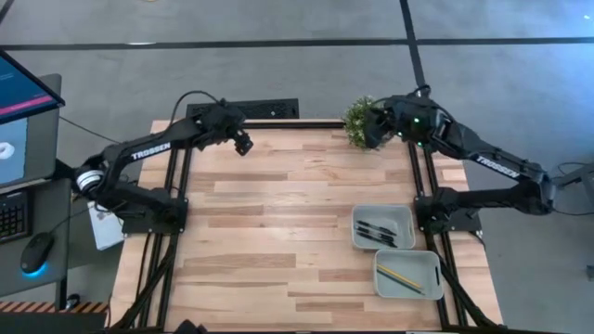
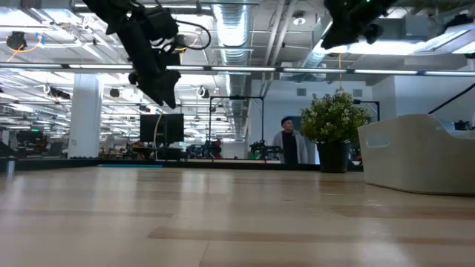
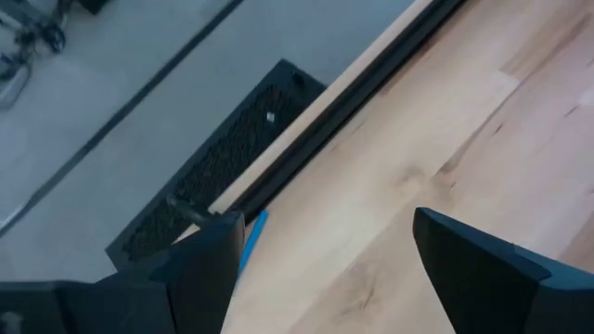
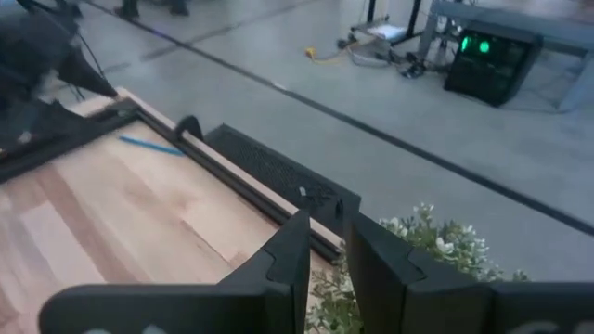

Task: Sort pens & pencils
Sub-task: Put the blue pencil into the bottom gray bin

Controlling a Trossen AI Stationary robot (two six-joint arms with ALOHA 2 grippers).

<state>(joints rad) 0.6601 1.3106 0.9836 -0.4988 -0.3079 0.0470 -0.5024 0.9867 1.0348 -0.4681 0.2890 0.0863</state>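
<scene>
Sorting nearly done: pens (image 1: 376, 232) and yellow pencil (image 1: 400, 276) trayed; blue pencil (image 3: 252, 237) left on tabletop (image 1: 278, 232); left tool (image 1: 243, 145) spread wide, empty; right tool (image 1: 376, 130) nearly closed, empty.

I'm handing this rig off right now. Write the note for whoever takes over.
Left gripper open, empty, above the table at its far edge.
Right gripper slightly open, empty, by the plant.
Pens in the farther tray; yellow pencil in the nearer tray.
To do: blue pencil lies on the table near the left gripper; put it with the yellow one.
</scene>
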